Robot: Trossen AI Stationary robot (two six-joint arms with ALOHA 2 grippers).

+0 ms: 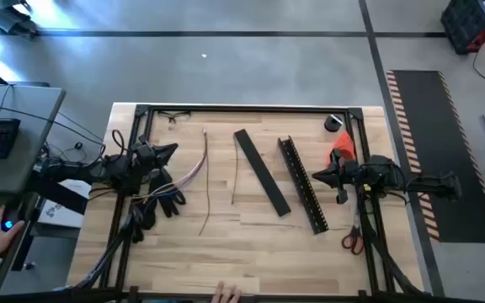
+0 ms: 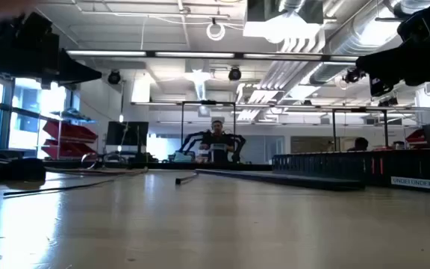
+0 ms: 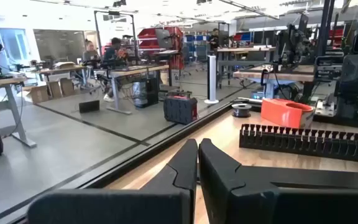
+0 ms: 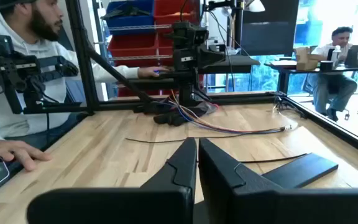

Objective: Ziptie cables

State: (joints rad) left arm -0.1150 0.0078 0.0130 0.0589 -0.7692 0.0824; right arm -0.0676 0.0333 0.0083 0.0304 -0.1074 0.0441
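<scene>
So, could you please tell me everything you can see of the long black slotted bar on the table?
The slotted bar is a long, straight black channel that looks like plastic, with a row of narrow upright teeth and slots along its side, clearest in the left wrist view. It lies flat on the wooden table, running diagonally, right of the flat black strip and apart from it. The right gripper hovers near its middle, shut and empty. Nothing visibly rests on it.

The tabletop (image 1: 251, 244) is pale wood with a smooth, faintly glossy finish. The slotted channel bar (image 1: 302, 185) and flat strip (image 1: 262, 172) look like matt black plastic. The cables (image 1: 194, 172) have thin, smooth plastic sheaths.
</scene>
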